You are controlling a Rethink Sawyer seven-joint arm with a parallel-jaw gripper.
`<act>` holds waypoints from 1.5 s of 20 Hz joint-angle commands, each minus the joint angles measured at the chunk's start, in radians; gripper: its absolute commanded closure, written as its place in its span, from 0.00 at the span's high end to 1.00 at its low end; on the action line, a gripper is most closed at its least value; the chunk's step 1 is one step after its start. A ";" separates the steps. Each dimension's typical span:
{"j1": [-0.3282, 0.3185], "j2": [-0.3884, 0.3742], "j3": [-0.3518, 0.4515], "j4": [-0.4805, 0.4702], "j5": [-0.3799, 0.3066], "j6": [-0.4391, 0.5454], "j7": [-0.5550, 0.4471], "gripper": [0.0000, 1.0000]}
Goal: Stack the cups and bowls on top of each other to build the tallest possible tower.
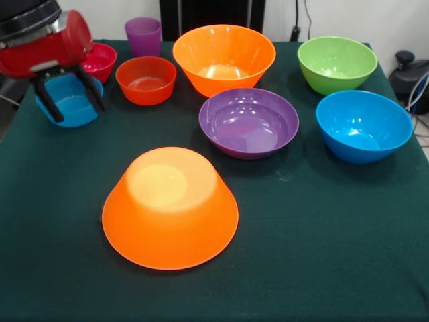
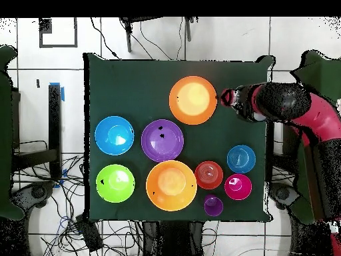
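A large orange bowl [image 1: 169, 208] [image 2: 193, 100] lies upside down near the front. A second large orange bowl [image 1: 223, 57] [image 2: 171, 185] stands upright. Also upright are the wide purple bowl [image 1: 248, 122] [image 2: 162, 140], green bowl [image 1: 337, 62] [image 2: 114, 183], blue bowl [image 1: 363, 125] [image 2: 114, 135], small red-orange bowl [image 1: 146, 80] [image 2: 208, 175], small pink bowl [image 1: 102, 60] [image 2: 238, 187] and small blue bowl [image 1: 70, 107] [image 2: 241, 159]. The purple cup [image 1: 143, 35] [image 2: 213, 205] stands upright. The yellow cup is hidden. My gripper [image 1: 80, 114] [image 2: 226, 99] is open and empty, raised beside the upturned orange bowl.
The dark green table [image 1: 322, 255] [image 2: 126, 80] carries everything. In the front view the gripper stands in front of the small blue bowl; the overhead view shows it apart from that bowl. Cables and stands lie on the floor around the table.
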 commanded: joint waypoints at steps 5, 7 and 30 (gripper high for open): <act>0.058 -0.109 -0.117 0.279 0.014 -0.155 0.263 1.00; 0.057 -0.112 -0.109 0.304 0.020 -0.165 0.259 1.00; 0.179 -0.095 -0.161 0.460 0.065 -0.439 0.369 1.00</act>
